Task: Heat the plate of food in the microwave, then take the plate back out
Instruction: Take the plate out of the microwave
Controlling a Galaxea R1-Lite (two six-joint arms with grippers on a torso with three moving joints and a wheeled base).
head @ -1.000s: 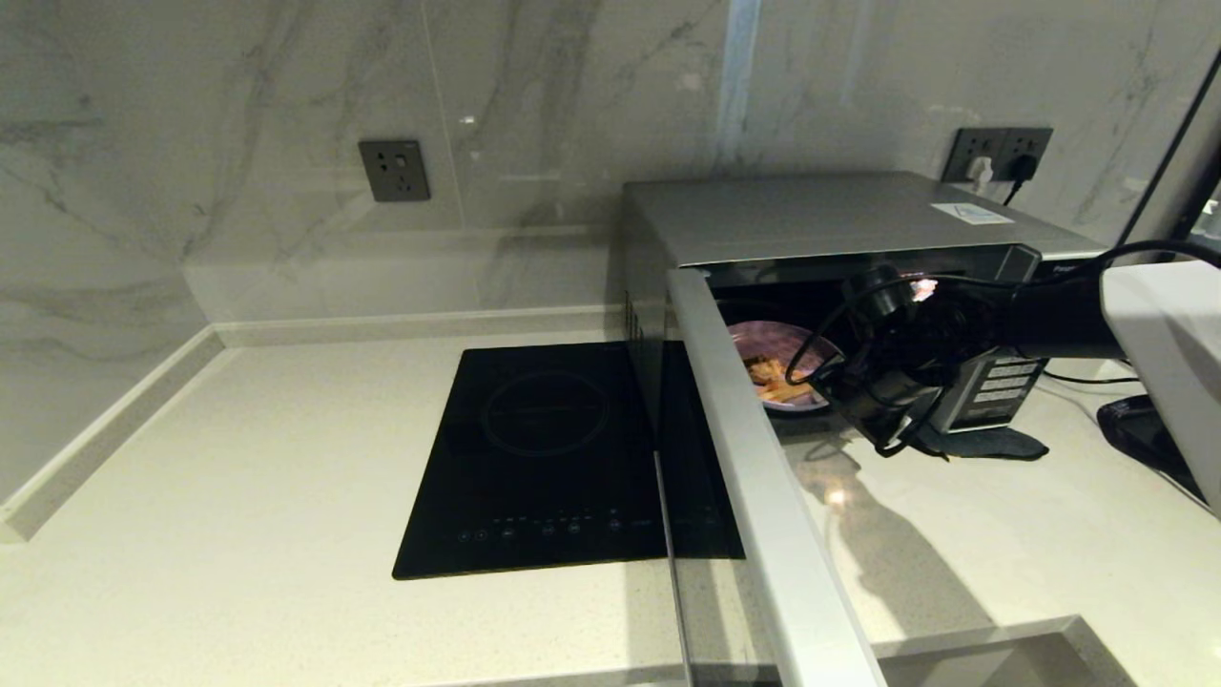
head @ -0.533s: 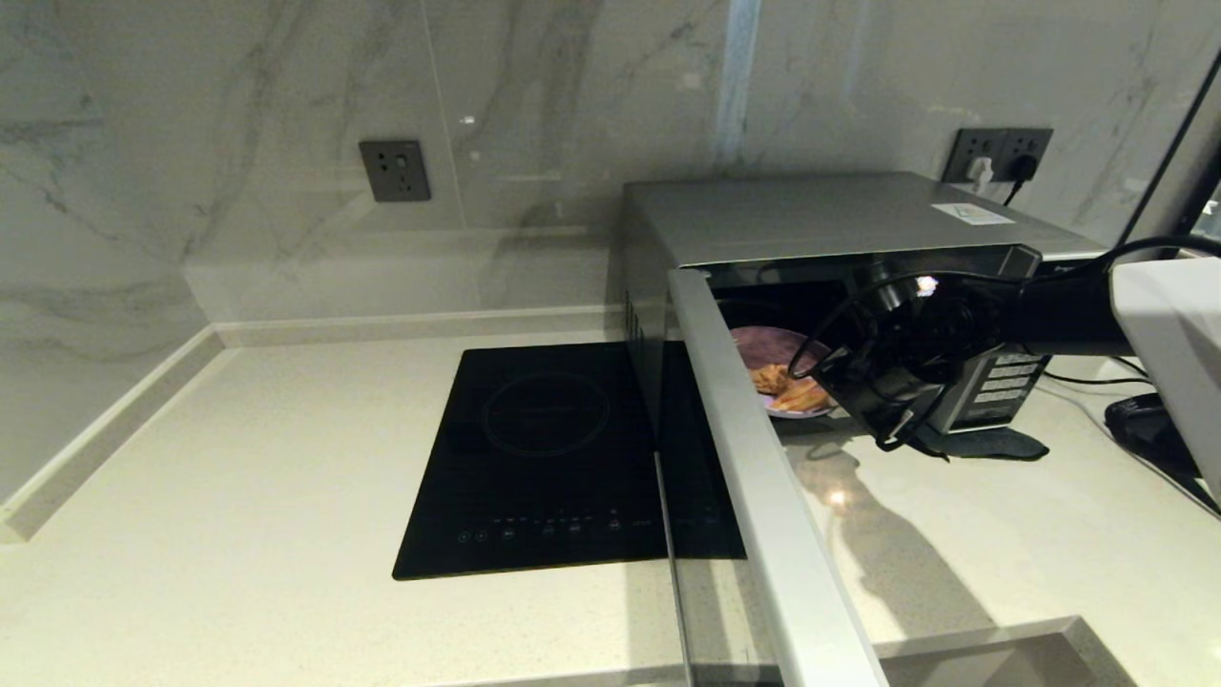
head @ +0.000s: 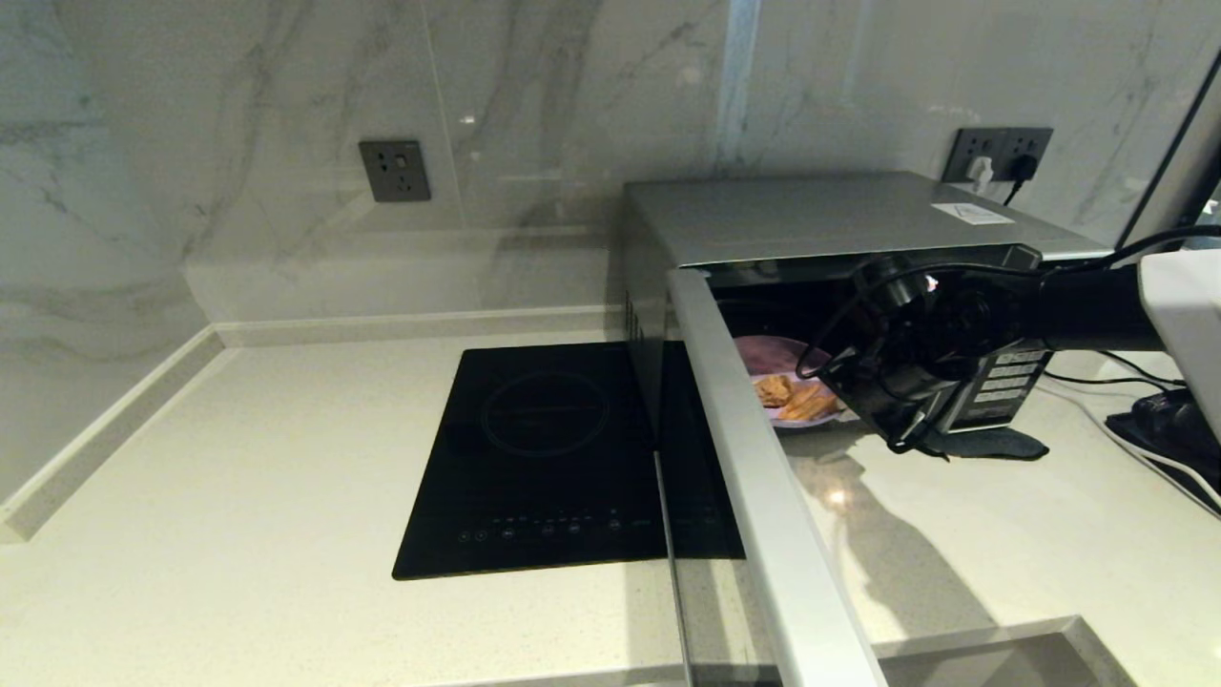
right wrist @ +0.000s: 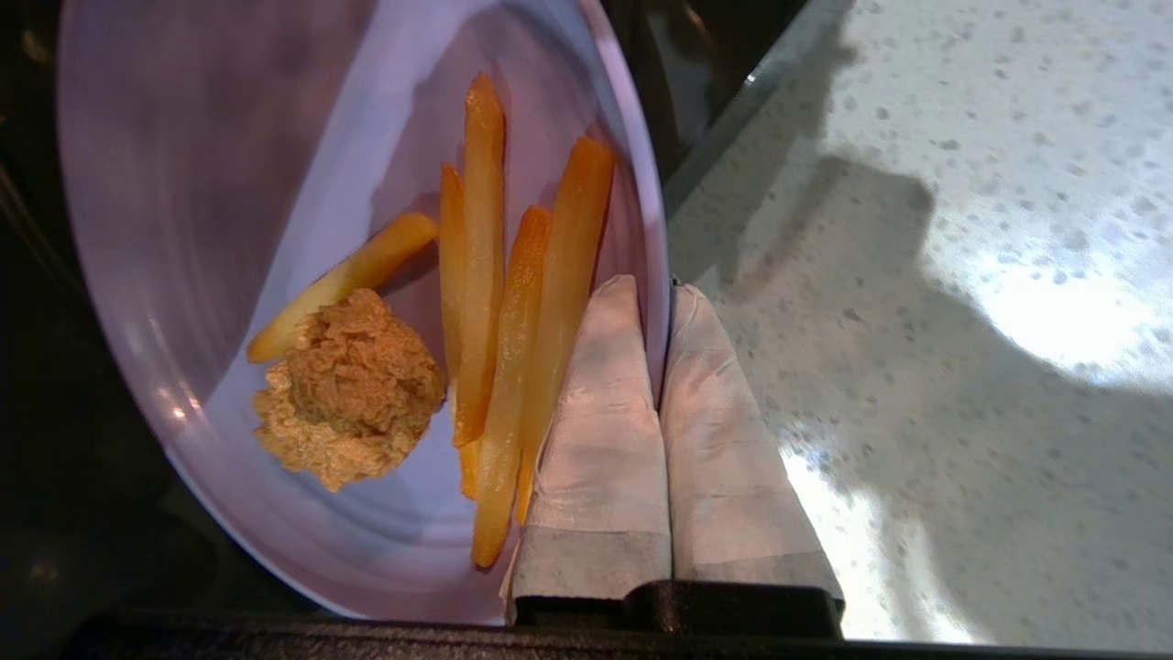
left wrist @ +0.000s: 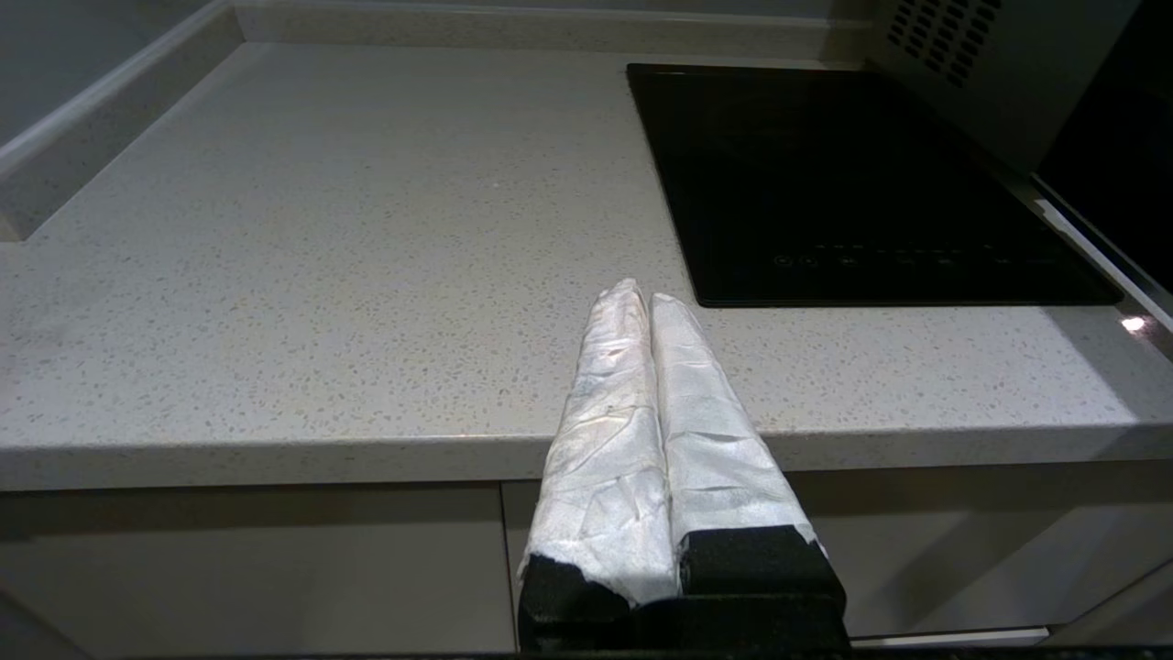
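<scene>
Right gripper (right wrist: 655, 293) clamped on plate of food (head: 784, 386) at the microwave (head: 820, 224) mouth, door (head: 763, 496) open.
Head view: plate still mostly inside the cavity, gripper itself hidden behind the wrist; cooktop (head: 563, 458) beside. Right wrist view only: fingers (right wrist: 605, 412) pinch the plate rim, one above, one under; fries and a fried lump on it. Left wrist view only: left gripper (left wrist: 646, 298) closed, empty, parked off the counter edge.

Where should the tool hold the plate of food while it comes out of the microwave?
On the near rim, from the open front, as the right tool does now: the plate of food is shallow and the microwave opens only there.
</scene>
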